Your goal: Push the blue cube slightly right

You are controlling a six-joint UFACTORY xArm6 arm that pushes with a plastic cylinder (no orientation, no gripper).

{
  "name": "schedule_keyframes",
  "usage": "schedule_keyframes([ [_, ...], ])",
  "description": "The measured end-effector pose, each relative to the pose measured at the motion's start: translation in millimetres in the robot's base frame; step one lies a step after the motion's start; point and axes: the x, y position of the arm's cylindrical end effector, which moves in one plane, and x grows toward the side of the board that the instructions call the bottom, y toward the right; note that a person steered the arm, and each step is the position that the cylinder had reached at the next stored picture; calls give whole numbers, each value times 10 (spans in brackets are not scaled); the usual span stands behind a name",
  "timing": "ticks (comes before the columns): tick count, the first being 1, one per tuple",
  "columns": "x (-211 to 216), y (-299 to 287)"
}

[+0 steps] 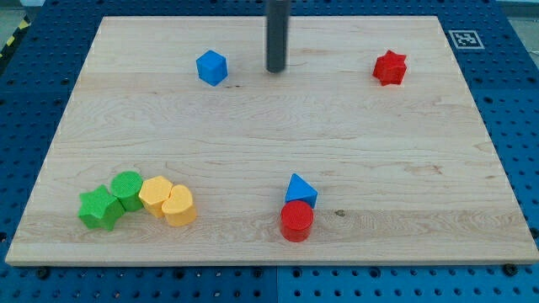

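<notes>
Okay, eight blocks on the wooden board (253,143). Two blue: the blue cube (212,67) near the view's top, left of centre, and a blue triangular block (301,190) low down, touching the red cylinder (296,220) just below it. Two red (that cylinder plus a red star (390,68) at the view's top right). Two green, a green star (99,208) and a green cylinder (128,188), touching at the bottom left. Two yellow: a yellow rounded block (155,194) and a yellow heart (178,205), pressed together beside the greens. My tip (276,71) sits just right of the blue cube, apart from it, holding nothing (plain rod, nothing to open).
</notes>
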Motion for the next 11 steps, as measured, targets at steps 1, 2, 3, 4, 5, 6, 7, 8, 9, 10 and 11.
schedule_keyframes([
  [1, -376, -758],
  [2, -245, -1385],
  [3, -65, -1538],
  [4, -66, -1520],
  [5, 107, -1282],
  [6, 286, -936],
  [7, 314, -639],
  [8, 335, -398],
  [9, 404, -159],
  [10, 404, -26],
  [11, 404, 3],
])
